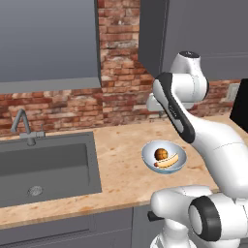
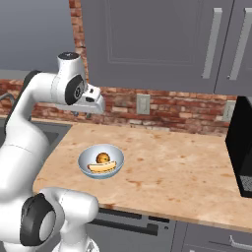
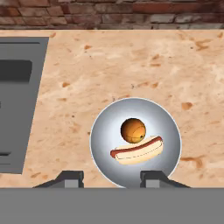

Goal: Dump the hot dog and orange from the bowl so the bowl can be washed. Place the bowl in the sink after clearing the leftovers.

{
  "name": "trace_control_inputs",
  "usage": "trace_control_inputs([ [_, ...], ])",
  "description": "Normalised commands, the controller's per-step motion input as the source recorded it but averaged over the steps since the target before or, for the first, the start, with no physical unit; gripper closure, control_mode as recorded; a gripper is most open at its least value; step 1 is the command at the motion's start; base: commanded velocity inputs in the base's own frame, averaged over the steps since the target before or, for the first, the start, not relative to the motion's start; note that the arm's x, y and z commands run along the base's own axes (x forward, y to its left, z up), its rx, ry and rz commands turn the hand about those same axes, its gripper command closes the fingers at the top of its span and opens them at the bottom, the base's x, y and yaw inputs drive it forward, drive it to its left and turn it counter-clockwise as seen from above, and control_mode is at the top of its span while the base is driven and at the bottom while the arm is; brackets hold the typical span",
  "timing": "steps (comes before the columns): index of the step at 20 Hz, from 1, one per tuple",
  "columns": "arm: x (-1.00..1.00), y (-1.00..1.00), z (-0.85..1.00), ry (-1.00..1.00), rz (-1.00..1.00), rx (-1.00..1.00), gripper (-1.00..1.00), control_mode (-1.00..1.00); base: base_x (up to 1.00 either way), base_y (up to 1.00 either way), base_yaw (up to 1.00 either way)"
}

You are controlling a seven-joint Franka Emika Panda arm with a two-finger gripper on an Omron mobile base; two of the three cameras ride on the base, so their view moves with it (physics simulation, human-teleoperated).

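Still loaded: bowl (image 1: 163, 157) sitting on the counter (image 1: 121, 160) well to the right of the sink (image 1: 46, 167), with the orange (image 1: 161, 154) and the hot dog (image 1: 167, 162) both inside, touching, the orange on the far side toward the brick wall (image 1: 116, 92). Probably left there so the leftovers can be tipped out before the bowl goes into the basin; nothing dumped yet, sink holding only its drain (image 1: 35, 190), faucet (image 1: 24, 127) at its back edge. Raised high above the counter, folded at the elbow, with the wrist turned down so the hand looks straight onto the bowl. Gripper (image 3: 111, 177) hanging over the bowl's near rim, touching nothing; fingertips (image 3: 72, 178) apart, spread part-way, with the rim showing between them in the hand view. Seemingly lined up for a descent onto that near rim, the part free of food. Worth minding: a shallow, glossy rim, likely slippery under a narrow pinch, and a round orange apt to roll out early on any tilt.
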Motion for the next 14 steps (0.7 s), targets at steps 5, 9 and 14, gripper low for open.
trace_control_inputs([
  [5,-0.39,-0.23,-0.08,0.0,-0.08,0.09,-1.0,-1.0,0.0,0.0,0.0],
  [9,-0.7,-0.52,-0.46,0.0,-0.18,0.13,-1.0,-1.0,0.0,0.0,0.0],
  [14,-0.48,-0.59,-0.9,0.1,-0.19,0.11,-1.0,-1.0,0.0,0.0,0.0],
])
